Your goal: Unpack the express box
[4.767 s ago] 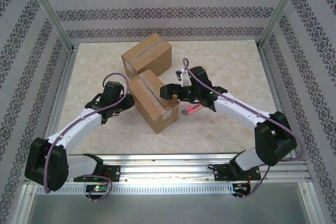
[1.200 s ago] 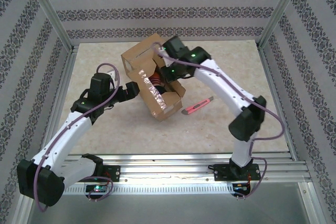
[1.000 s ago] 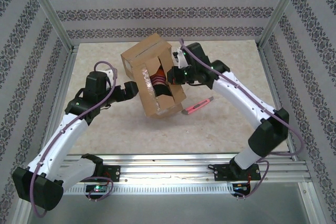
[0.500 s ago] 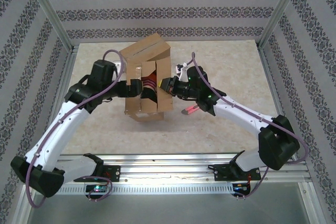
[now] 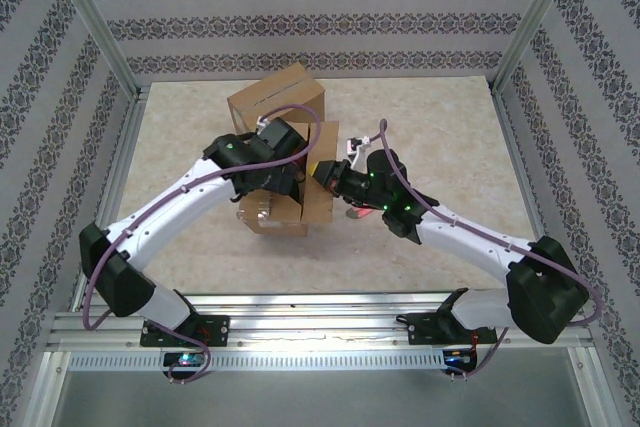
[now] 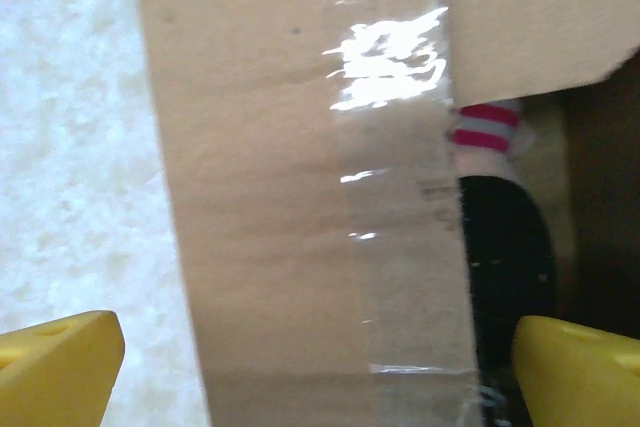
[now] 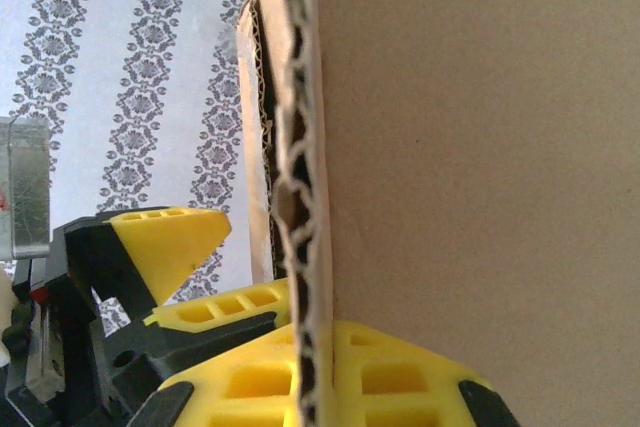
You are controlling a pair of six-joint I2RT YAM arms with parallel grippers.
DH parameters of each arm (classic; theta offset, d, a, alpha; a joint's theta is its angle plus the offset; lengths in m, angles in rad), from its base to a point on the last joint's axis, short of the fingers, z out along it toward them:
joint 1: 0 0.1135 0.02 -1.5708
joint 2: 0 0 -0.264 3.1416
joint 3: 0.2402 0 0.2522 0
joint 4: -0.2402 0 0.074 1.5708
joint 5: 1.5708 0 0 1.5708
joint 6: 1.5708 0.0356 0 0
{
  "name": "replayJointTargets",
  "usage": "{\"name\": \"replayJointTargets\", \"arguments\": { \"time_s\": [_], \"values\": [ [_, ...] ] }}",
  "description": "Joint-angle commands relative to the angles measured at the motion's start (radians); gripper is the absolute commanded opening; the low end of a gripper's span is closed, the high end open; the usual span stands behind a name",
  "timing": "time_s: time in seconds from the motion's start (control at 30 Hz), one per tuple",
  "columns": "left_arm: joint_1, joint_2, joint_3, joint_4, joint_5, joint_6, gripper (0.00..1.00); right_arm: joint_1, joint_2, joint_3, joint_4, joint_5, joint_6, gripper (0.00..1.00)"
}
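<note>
Item 1: brown cardboard express box [image 5: 272,212], flaps open, standing at the middle of the pale speckled desk [image 5: 440,127]. A strip of clear glossy tape [image 6: 395,197] runs down one flap. Seen past that flap: a red-and-white striped piece [image 6: 487,127] and a black rounded object [image 6: 510,267], neither identifiable

Item 2: second brown cardboard box [image 5: 275,97], top flaps down, just behind the first

Item 3: pink-red slim tool [image 5: 358,213] on the desk, mostly hidden beneath my right arm

My left fingers [image 6: 60,367] are spread wide, one either side of the taped flap. My right fingers [image 7: 400,377] are pressed together, pinching the raw corrugated edge of a box flap
</note>
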Motion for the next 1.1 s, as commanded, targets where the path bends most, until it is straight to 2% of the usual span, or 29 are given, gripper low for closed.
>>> {"name": "replayJointTargets", "arguments": {
  "time_s": [0.0, 0.2, 0.63, 0.73, 0.83, 0.93, 1.07],
  "values": [
    [-0.042, 0.045, 0.055, -0.141, -0.183, -0.061, 1.00, 0.007, -0.038, -0.030, 0.096, 0.050, 0.030, 0.00],
    [-0.090, 0.094, 0.053, -0.152, -0.237, -0.100, 1.00, 0.008, -0.012, -0.060, 0.143, 0.051, 0.057, 0.00],
    [-0.099, 0.170, 0.000, -0.134, -0.248, -0.116, 0.99, 0.010, 0.006, -0.077, 0.178, 0.043, 0.076, 0.00],
    [-0.099, 0.187, 0.013, -0.153, -0.269, -0.123, 0.85, 0.009, 0.005, -0.082, 0.182, 0.043, 0.081, 0.00],
    [-0.099, 0.191, 0.024, -0.168, -0.285, -0.124, 0.65, 0.009, 0.000, -0.089, 0.181, 0.050, 0.082, 0.00],
    [-0.101, 0.189, 0.035, -0.184, -0.295, -0.126, 0.57, 0.009, 0.000, -0.094, 0.177, 0.054, 0.082, 0.00],
    [-0.100, 0.185, 0.044, -0.201, -0.301, -0.127, 0.42, 0.009, -0.002, -0.101, 0.172, 0.064, 0.085, 0.00]
  ]
}}
